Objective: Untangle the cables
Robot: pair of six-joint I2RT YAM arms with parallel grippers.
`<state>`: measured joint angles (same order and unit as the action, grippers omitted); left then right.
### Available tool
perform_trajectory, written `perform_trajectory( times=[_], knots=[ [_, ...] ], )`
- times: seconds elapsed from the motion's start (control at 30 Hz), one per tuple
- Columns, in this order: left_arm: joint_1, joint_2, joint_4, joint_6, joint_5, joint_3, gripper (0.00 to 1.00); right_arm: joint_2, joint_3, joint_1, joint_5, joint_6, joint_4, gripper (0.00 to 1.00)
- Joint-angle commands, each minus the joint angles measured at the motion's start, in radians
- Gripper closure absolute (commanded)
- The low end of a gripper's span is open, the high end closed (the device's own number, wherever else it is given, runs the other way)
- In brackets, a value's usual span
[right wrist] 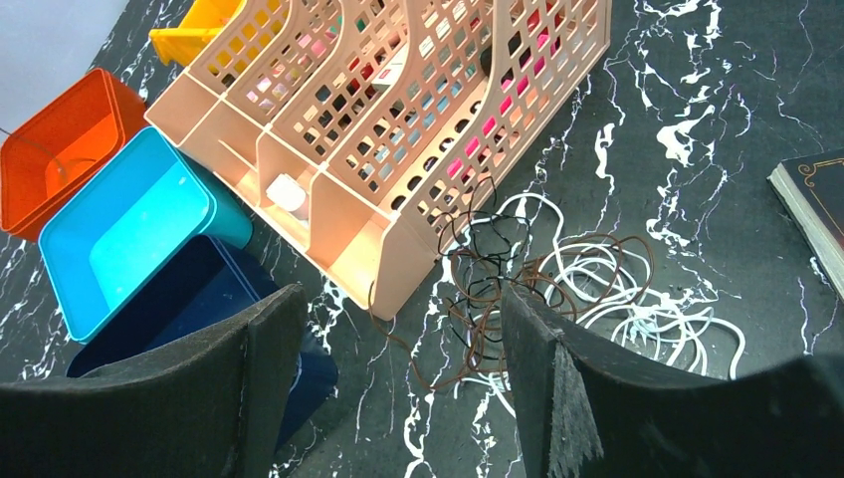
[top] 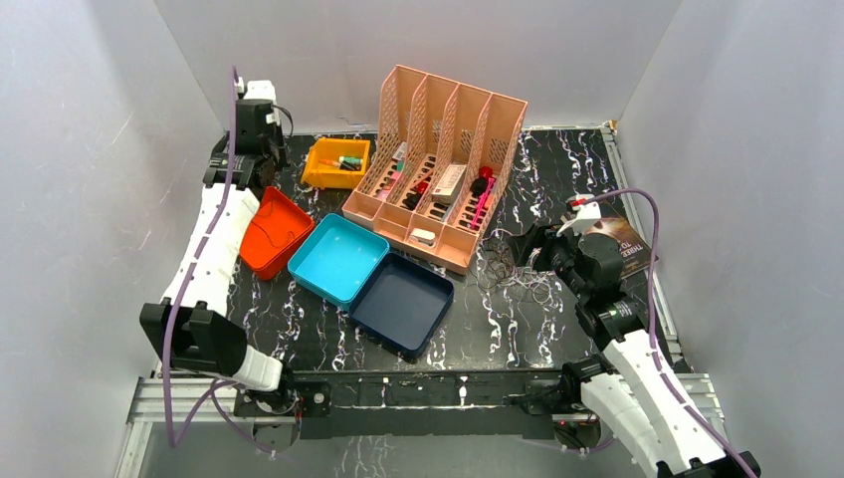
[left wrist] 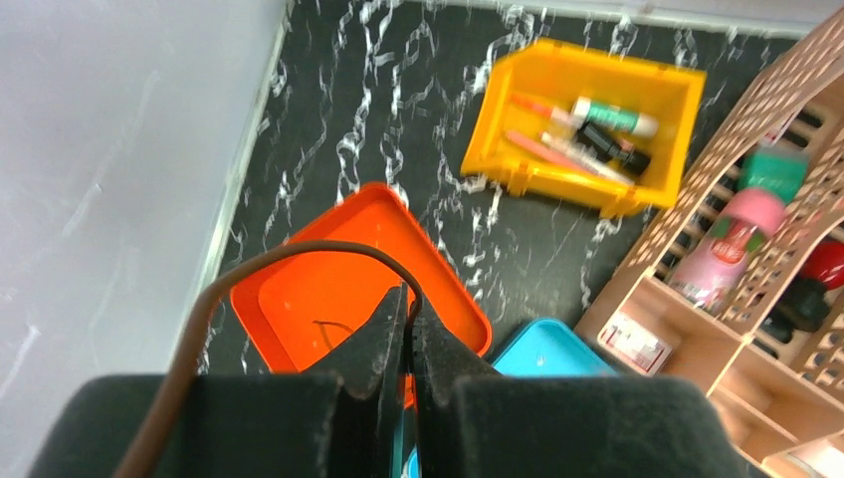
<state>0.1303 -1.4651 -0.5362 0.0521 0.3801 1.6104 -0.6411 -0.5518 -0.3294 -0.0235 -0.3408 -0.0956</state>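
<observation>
A tangle of thin brown, black and white cables (right wrist: 537, 289) lies on the black marble table by the front corner of the pink organizer, also in the top view as cables (top: 510, 276). My right gripper (right wrist: 398, 299) hovers open well above the table, with nothing between its fingers; from the top this right gripper (top: 525, 246) sits at the tangle's right. My left gripper (left wrist: 408, 296) is shut on one brown cable (left wrist: 299, 251), which arcs up and off to the left over the orange tray (left wrist: 299, 299). A short dark strand (left wrist: 333, 327) lies in that tray. The left gripper (top: 257, 177) is at the far left.
A pink slotted organizer (top: 438, 169) with small items stands at the middle back. A yellow bin (top: 336, 161) holds markers. The light blue tray (top: 338, 257) and dark blue tray (top: 403, 304) sit beside the orange tray (top: 274, 234). A dark book (top: 629, 249) lies at the right edge.
</observation>
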Motion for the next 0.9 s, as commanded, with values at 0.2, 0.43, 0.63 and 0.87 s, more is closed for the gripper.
perform_trajectory(
  times=[0.2,0.43,0.63,0.87],
  knots=[
    [-0.097,0.021,0.034,0.097,-0.068,-0.144,1.00,0.047,-0.026,0.001,0.008,-0.006,0.021,0.21],
    [-0.142,-0.008,0.091,0.150,-0.076,-0.246,1.00,0.046,-0.028,0.002,-0.002,-0.011,0.013,0.21],
    [-0.187,-0.060,0.146,0.189,-0.096,-0.348,1.00,0.051,-0.025,0.002,-0.019,-0.016,0.013,0.20],
    [-0.214,-0.147,0.190,0.199,-0.172,-0.332,1.00,0.070,-0.014,0.001,-0.022,-0.011,-0.001,0.20]
  ],
)
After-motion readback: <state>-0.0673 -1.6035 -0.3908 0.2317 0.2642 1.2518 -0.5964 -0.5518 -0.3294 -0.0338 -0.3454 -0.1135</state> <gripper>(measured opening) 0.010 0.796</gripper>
